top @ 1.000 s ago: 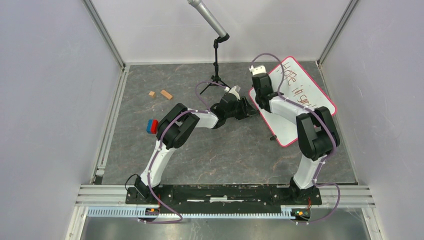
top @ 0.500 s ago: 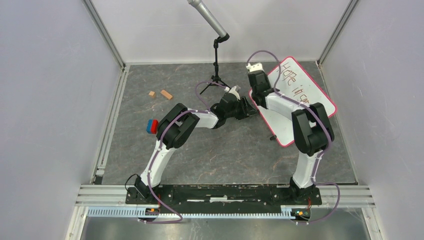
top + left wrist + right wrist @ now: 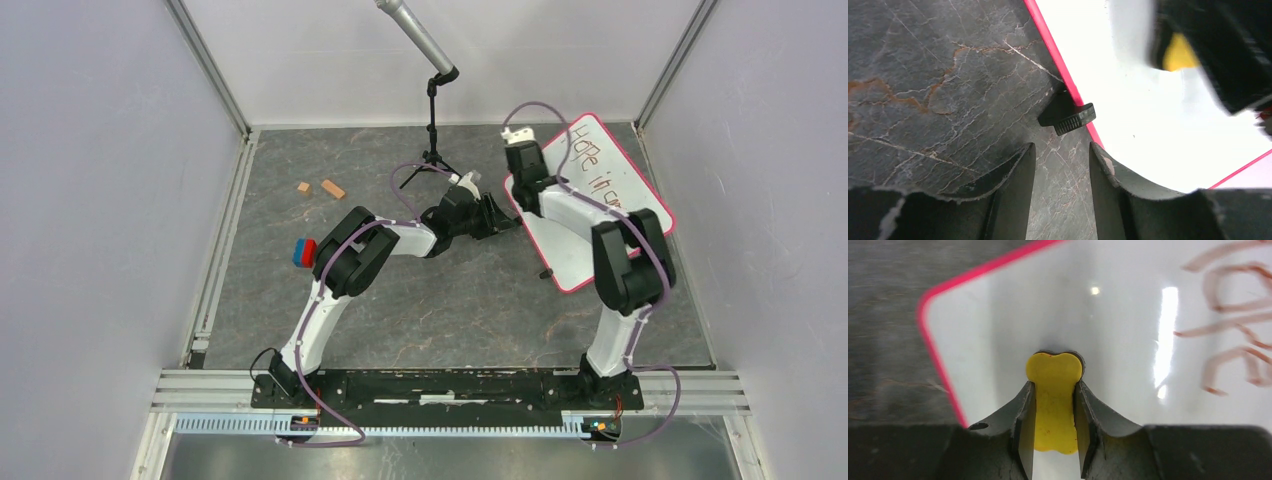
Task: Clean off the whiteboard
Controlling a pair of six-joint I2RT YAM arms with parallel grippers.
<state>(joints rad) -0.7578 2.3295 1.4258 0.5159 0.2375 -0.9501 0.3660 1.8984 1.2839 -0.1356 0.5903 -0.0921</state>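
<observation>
The whiteboard (image 3: 572, 255) lies tilted at the right of the table, white with a pink-red rim and reddish handwriting (image 3: 606, 165) on its far half. My right gripper (image 3: 527, 185) is over the board's left corner, shut on a yellow bone-shaped eraser (image 3: 1055, 370) pressed against the white surface (image 3: 998, 325); the writing (image 3: 1233, 305) is to its right. My left gripper (image 3: 508, 222) sits low at the board's left edge, open, with only bare table between its fingers (image 3: 1018, 170). The left wrist view shows the rim, a black foot (image 3: 1068, 116) and the eraser (image 3: 1178, 52).
A microphone stand (image 3: 435, 110) rises at the back centre. Two small wooden blocks (image 3: 322, 188) lie at the back left, and a red-and-blue block (image 3: 303, 251) sits beside the left arm's elbow. Grey walls enclose the table on three sides.
My right gripper and the eraser shifted slightly away from me and then back to the right over the board's left corner. The left arm has stayed still.
</observation>
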